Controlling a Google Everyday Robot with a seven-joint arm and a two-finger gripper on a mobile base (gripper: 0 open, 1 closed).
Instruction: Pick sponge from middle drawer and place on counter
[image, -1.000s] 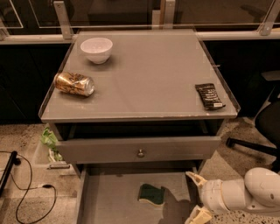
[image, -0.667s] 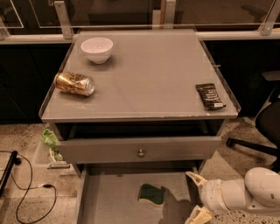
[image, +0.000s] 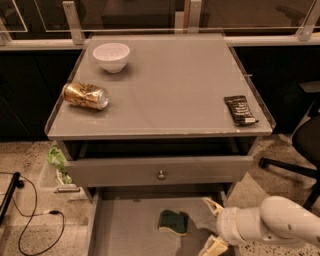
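The sponge (image: 173, 221), dark green on top with a pale yellow edge, lies flat on the pale grey floor of the open middle drawer (image: 125, 227) at the bottom of the view. My gripper (image: 213, 225) is at the bottom right, over the drawer's right side, just right of the sponge and not touching it. Its two pale fingers are spread apart, one up near the drawer's back and one at the frame's lower edge. It holds nothing. The grey counter (image: 170, 85) tops the cabinet above.
On the counter stand a white bowl (image: 111, 56) at the back left, a golden can (image: 85, 95) lying on its side at the left, and a black snack wrapper (image: 240, 110) at the right edge. A drawer with a round knob (image: 161, 174) is above the open one. A chair base (image: 295, 160) is right; cables (image: 30, 220) lie left.
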